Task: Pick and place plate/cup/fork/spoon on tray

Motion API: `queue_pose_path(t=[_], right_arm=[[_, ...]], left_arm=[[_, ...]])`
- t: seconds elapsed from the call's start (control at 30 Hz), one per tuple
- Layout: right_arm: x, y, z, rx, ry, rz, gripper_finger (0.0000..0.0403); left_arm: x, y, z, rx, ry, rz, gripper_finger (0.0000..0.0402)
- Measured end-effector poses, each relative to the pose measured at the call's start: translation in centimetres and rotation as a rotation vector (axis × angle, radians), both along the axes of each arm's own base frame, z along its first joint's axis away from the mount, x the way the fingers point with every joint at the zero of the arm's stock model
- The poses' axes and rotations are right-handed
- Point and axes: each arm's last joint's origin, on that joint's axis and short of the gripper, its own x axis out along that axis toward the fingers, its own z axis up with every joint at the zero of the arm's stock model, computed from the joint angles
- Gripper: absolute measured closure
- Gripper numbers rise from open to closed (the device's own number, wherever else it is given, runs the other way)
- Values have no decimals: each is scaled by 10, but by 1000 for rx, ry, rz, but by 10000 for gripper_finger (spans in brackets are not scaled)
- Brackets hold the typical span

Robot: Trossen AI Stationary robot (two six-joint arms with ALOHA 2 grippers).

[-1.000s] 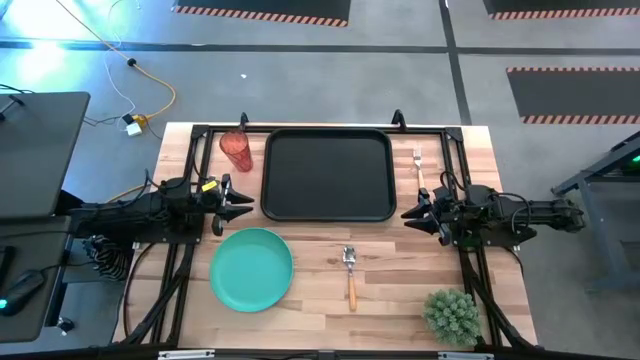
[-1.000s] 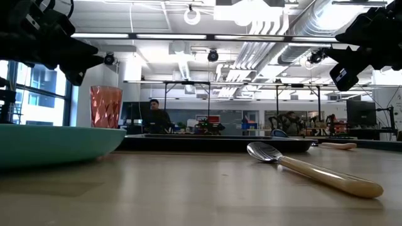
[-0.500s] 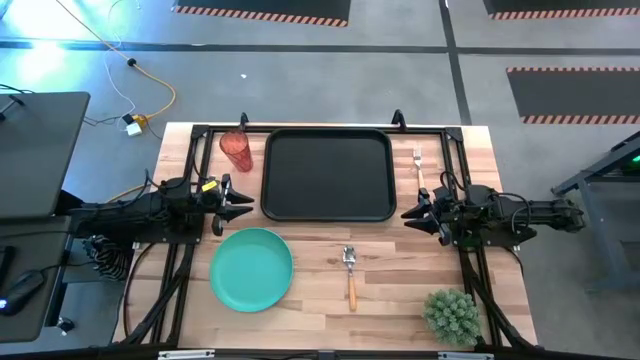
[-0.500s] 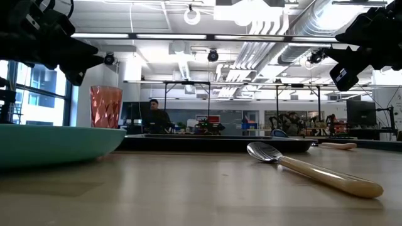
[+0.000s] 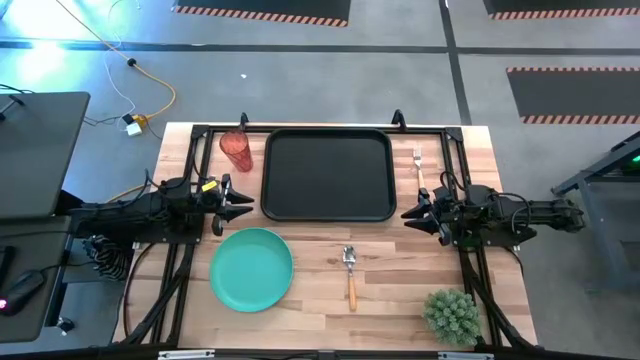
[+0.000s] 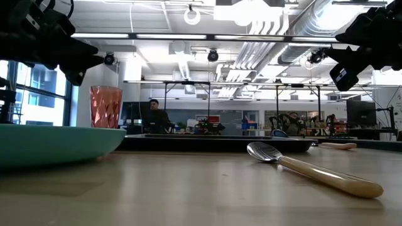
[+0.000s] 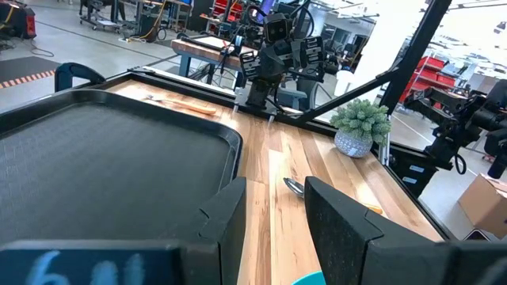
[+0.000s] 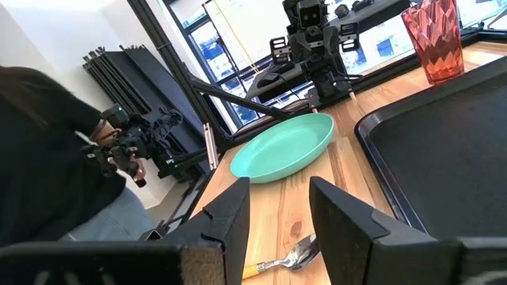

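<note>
The black tray (image 5: 327, 174) lies at the table's far middle. The red cup (image 5: 237, 151) stands left of it. The turquoise plate (image 5: 251, 268) lies near the front left. The spoon (image 5: 350, 274) lies in front of the tray, bowl toward it. The fork (image 5: 419, 166) lies right of the tray. My left gripper (image 5: 243, 204) hovers open at the tray's left edge, above the table. My right gripper (image 5: 411, 215) hovers open at the tray's right front corner. Both are empty.
A small green potted plant (image 5: 451, 315) stands at the front right corner. Black frame rails (image 5: 470, 270) run along the table's left and right sides. The spoon lies between the plate and the plant.
</note>
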Motion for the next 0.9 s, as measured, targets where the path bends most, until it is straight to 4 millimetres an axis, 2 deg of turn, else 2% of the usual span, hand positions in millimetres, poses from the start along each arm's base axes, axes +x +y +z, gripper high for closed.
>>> queue_pose_path(t=[0.3, 0.67, 0.9], right_arm=[[0, 0, 0, 0, 0, 0, 279], [0, 0, 0, -53, -10, -4, 279], [0, 0, 0, -1, 0, -3, 279]], left_arm=[[0, 1, 0, -49, -3, 28, 284], [-1, 6, 0, -318, -41, 211, 284], [-1, 9, 1, -483, -92, 325, 284]])
